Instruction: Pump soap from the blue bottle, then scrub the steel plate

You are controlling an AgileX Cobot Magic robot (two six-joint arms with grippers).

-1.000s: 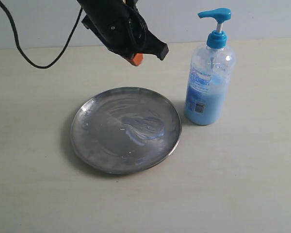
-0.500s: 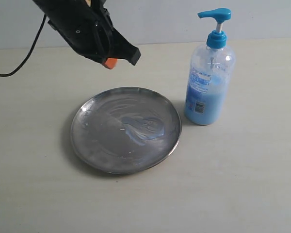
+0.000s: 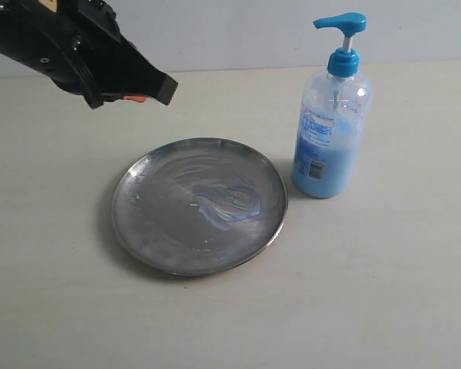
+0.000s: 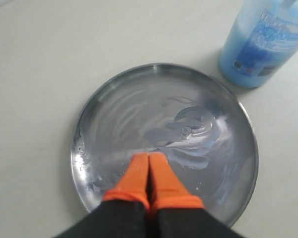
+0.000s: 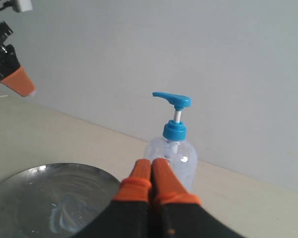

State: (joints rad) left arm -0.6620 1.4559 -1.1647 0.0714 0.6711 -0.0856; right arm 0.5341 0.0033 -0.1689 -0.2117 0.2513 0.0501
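Exterior view, clock directions taken from plate centre.

Steel plate (image 3: 155,219): lies flat on pale table (image 3: 384,300), about mid-table, surface streaked and shiny.

Soap (image 3: 229,203): pale glossy smear on plate, just off centre toward 3 o'clock, with thin swirled streaks toward 10 o'clock.

Blue bottle (image 3: 330,142): stands upright on table at 2 o'clock, just beside plate rim; cannot tell if touching. Pump head up, spout pointing to 9 o'clock. Pale blue liquid fills lower half.

Left gripper (image 3: 140,98): hangs in air at 10 o'clock, outside the rim in this view, well above table. Orange fingertips (image 4: 139,173) pressed together, nothing between them. Touches neither plate nor bottle. In left wrist view, looks down on plate and soap.

Right gripper (image 5: 151,166): out of exterior view. In right wrist view, orange fingers pressed together, nothing held, raised off the table, with bottle just beyond the tips and plate edge to one side.
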